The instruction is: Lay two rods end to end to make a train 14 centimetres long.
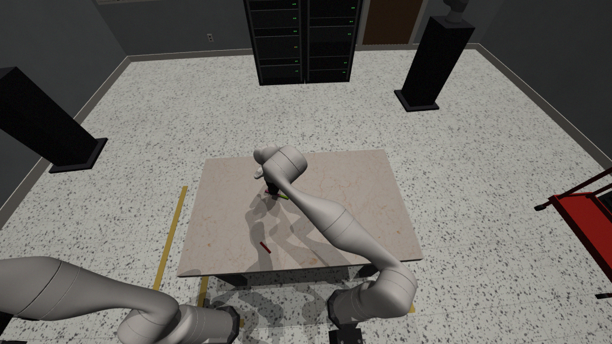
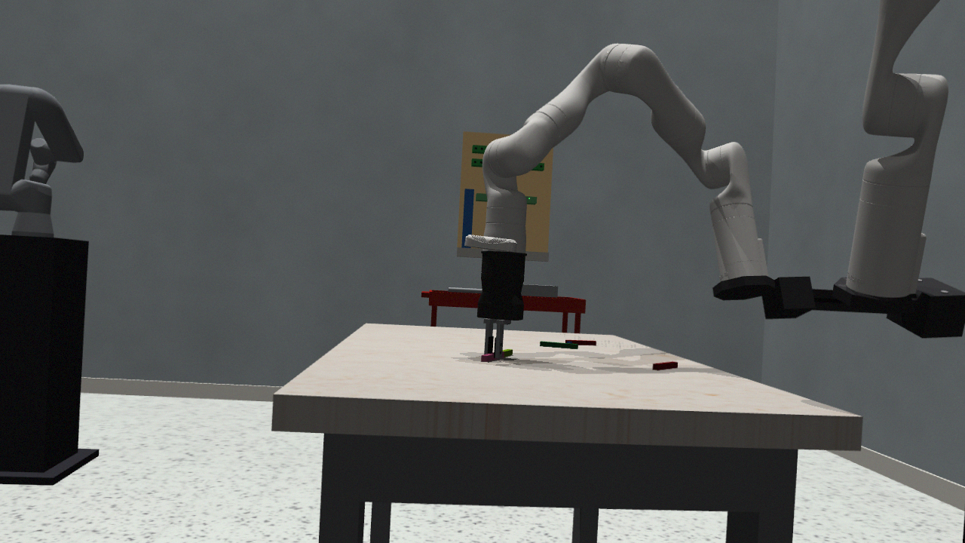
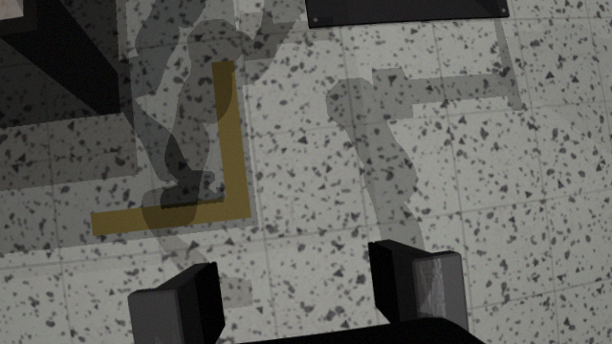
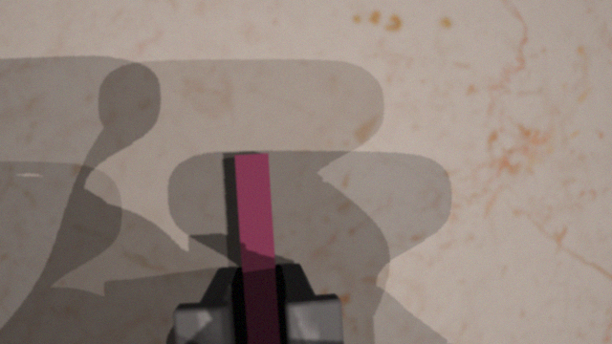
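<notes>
The pink rod point(image 1: 267, 191) point(image 2: 486, 357) point(image 4: 254, 205) lies level between the fingers of my right gripper point(image 1: 273, 192) point(image 2: 493, 354) point(image 4: 261, 300), which is shut on it. The rod is at or just above the table top, with its shadow close along one side. The lime rod point(image 1: 284, 197) point(image 2: 507, 352) is on the table at the pink rod's far end in the exterior view, roughly in line with it. The fingers partly hide the join, so I cannot tell whether the ends touch. My left gripper point(image 3: 295, 285) is open and empty over the floor, away from the table.
A red rod point(image 1: 265, 247) point(image 2: 665, 365) lies near one long edge of the table point(image 1: 222, 213) point(image 2: 405, 385). A green rod point(image 2: 559, 345) and another red rod point(image 2: 580, 342) lie farther back in the exterior view, a blue spot between them. The right arm hides them in the top view.
</notes>
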Action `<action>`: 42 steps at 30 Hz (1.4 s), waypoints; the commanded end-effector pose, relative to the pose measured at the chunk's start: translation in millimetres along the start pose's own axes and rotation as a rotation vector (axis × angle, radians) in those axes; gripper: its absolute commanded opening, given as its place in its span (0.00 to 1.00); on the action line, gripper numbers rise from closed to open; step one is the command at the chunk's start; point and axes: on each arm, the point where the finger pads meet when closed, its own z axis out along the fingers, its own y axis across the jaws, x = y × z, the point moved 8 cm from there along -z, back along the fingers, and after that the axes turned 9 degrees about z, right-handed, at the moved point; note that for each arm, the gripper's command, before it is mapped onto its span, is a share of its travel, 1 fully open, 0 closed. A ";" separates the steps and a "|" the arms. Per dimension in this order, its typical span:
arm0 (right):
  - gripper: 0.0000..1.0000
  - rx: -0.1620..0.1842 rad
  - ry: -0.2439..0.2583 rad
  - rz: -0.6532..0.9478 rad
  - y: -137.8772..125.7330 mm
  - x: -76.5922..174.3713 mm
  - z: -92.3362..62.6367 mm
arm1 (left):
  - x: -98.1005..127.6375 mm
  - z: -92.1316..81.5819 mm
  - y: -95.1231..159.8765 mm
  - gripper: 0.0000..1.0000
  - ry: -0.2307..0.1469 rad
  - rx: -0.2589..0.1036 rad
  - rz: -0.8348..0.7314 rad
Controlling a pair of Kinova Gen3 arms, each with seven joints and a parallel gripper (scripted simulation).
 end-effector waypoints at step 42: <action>0.54 0.010 -0.005 0.004 -1.4 -2.6 -15.7 | -1.0 -0.5 -0.4 1.00 -0.002 0.004 0.002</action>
